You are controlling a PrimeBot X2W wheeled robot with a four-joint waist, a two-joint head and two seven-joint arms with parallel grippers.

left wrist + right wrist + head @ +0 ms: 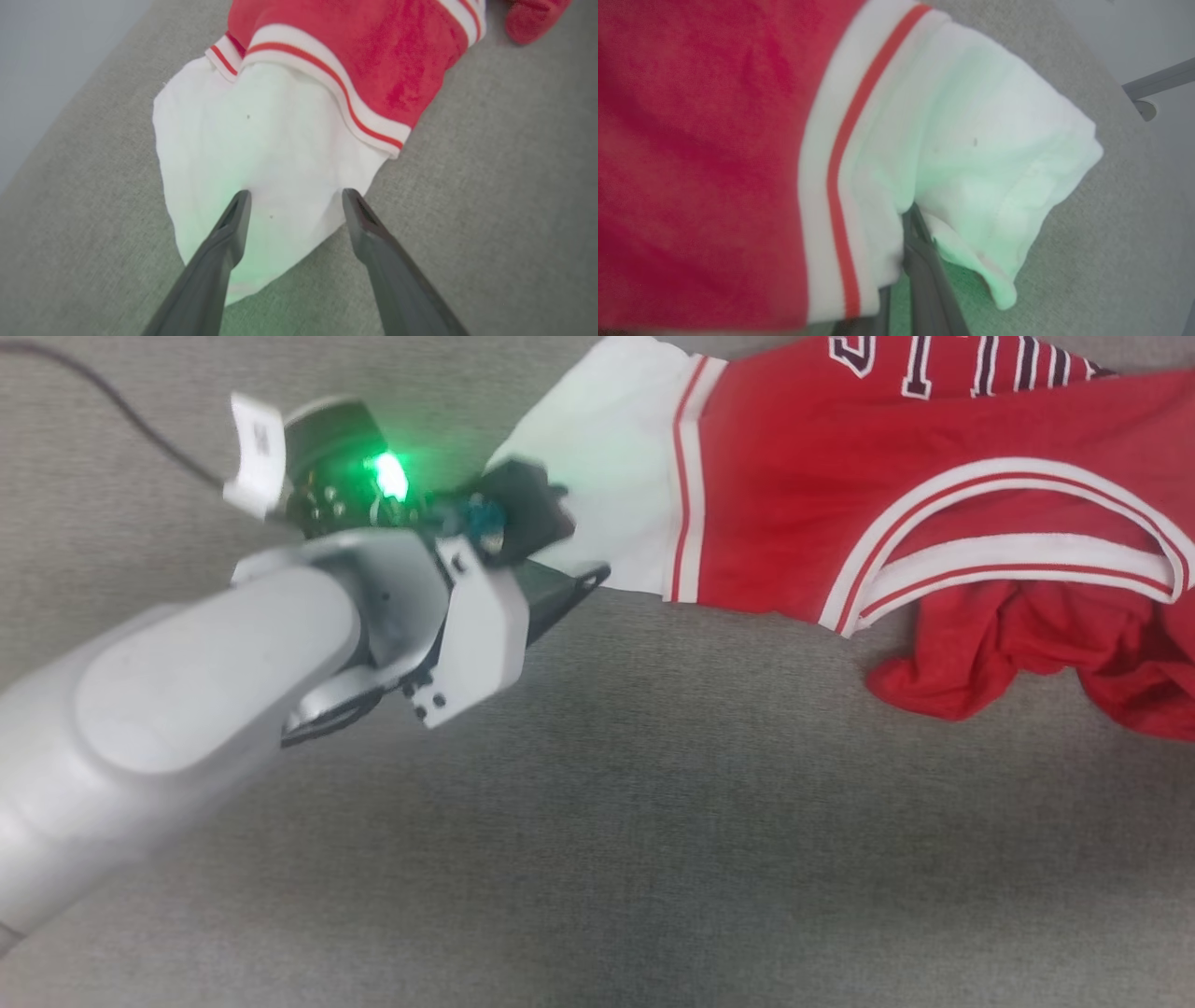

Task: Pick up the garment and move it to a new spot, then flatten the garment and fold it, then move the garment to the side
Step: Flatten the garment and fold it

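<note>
Grey cloth surface (653, 849) holds the garment (840, 504), lettering cropped; left jaws spread, right jaws pinching sleeve (994, 154).

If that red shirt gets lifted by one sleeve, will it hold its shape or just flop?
Likely flop: the garment lies in rumpled, bunched folds. It looks thin and light, so it is probably easy to lift. Where the right gripper pinches the white sleeve, the cloth folds and droops, so the rest would probably hang and drag.

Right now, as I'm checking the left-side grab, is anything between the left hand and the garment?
Nothing visible does. The left hand is open over the white sleeve of the garment; grey surface lies around it.
</note>
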